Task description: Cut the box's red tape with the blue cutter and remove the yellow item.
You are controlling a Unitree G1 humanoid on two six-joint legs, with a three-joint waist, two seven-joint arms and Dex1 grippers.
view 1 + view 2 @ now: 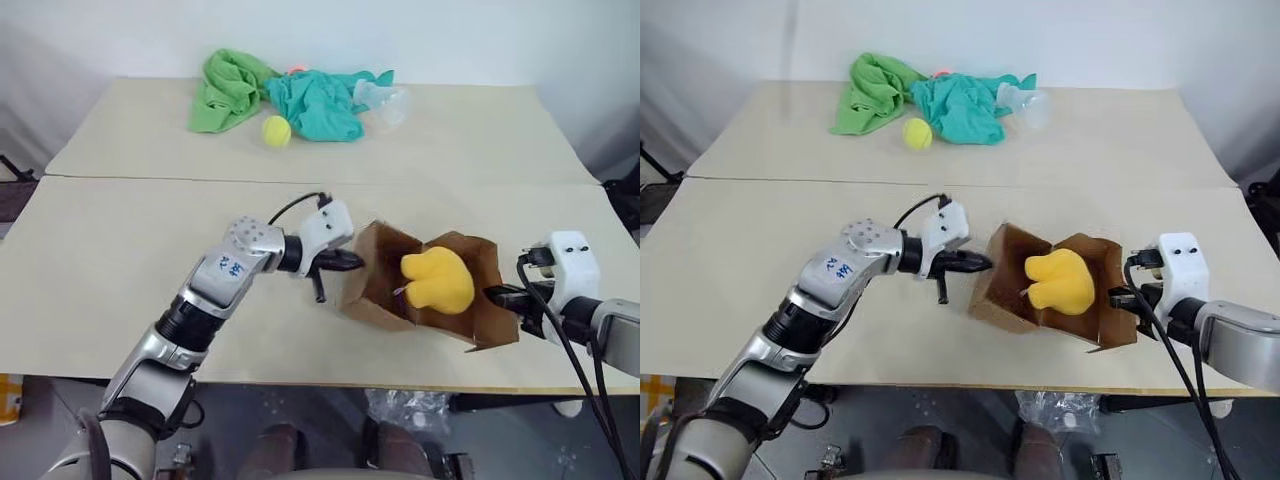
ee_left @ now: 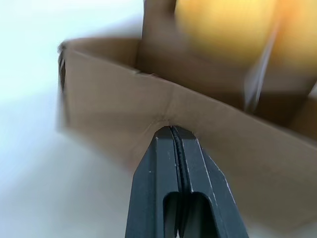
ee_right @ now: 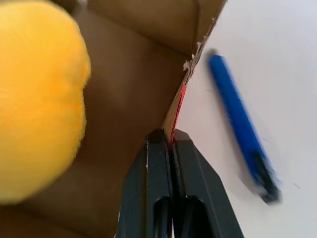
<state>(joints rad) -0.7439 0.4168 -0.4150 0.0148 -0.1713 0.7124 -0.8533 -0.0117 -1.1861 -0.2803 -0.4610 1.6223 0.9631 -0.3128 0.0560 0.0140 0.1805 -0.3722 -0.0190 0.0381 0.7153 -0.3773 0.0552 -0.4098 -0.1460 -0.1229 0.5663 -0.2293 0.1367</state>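
The brown box stands open near the table's front edge, flaps spread. The yellow item bulges out of its top. My left gripper is shut and holds nothing; its tips press against the box's left flap. My right gripper is shut on the edge of the box's right flap. A thin strip of red tape runs along that edge into the jaws. The blue cutter lies loose on the table by my right gripper, beside the box; the right wrist view has the cutter past the flap.
At the back of the table lie a green cloth, a teal cloth, a tennis ball and a clear plastic cup. A seam crosses the table between them and the box.
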